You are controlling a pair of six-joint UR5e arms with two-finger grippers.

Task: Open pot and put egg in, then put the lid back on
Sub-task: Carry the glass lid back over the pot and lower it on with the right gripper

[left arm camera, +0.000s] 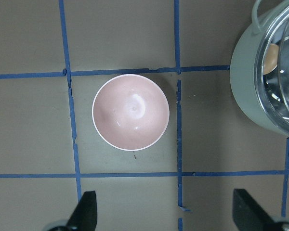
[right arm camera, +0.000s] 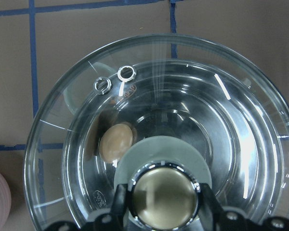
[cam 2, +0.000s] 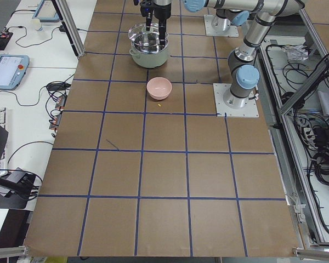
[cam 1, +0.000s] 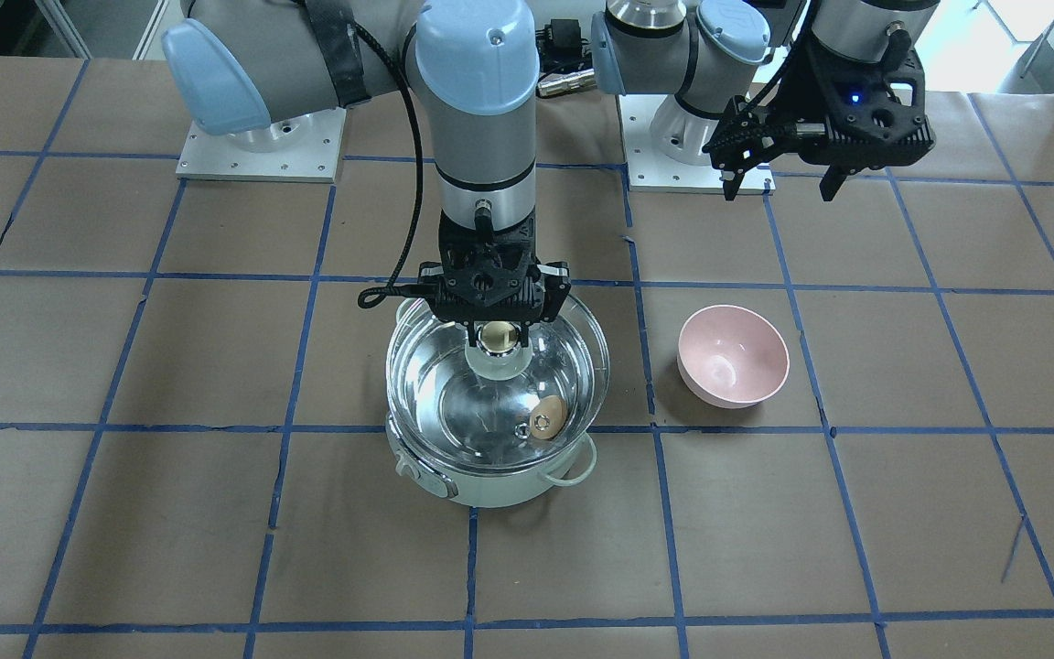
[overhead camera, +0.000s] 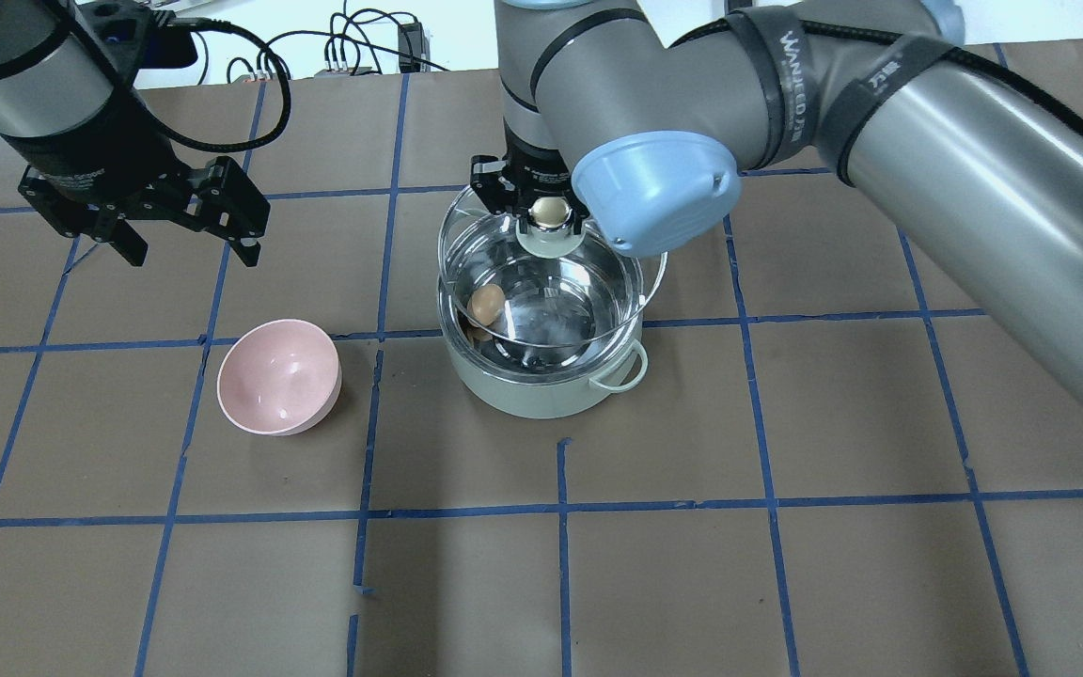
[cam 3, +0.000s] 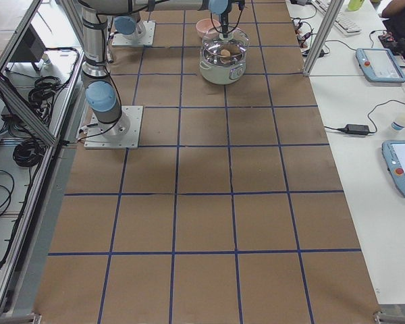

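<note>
Near the centre of the front-facing frame, a round pale mint-green pot (cam 1: 490, 485) with a shiny steel inside stands on the brown table (cam 1: 216, 531) marked with blue tape lines. Within it, toward the right side of that frame, lies the small tan-brown egg (cam 1: 549, 417), seen through the glass. Over the pot hangs the large round clear glass lid (cam 1: 440, 366), raised a little and shifted toward the top of the frame, so that it does not sit square on the rim. The right gripper (cam 1: 497, 335) comes straight down on the lid, and its two black fingers (right arm camera: 119, 204) are clamped on either side of the brass-topped knob (right arm camera: 164, 197).

At the upper right of the same frame the left gripper (cam 1: 780, 188) hovers above the table with its fingers spread wide and nothing between them. A round pink bowl (cam 1: 733, 355) stands apart from the pot, right of centre, and below that gripper in the frame.
</note>
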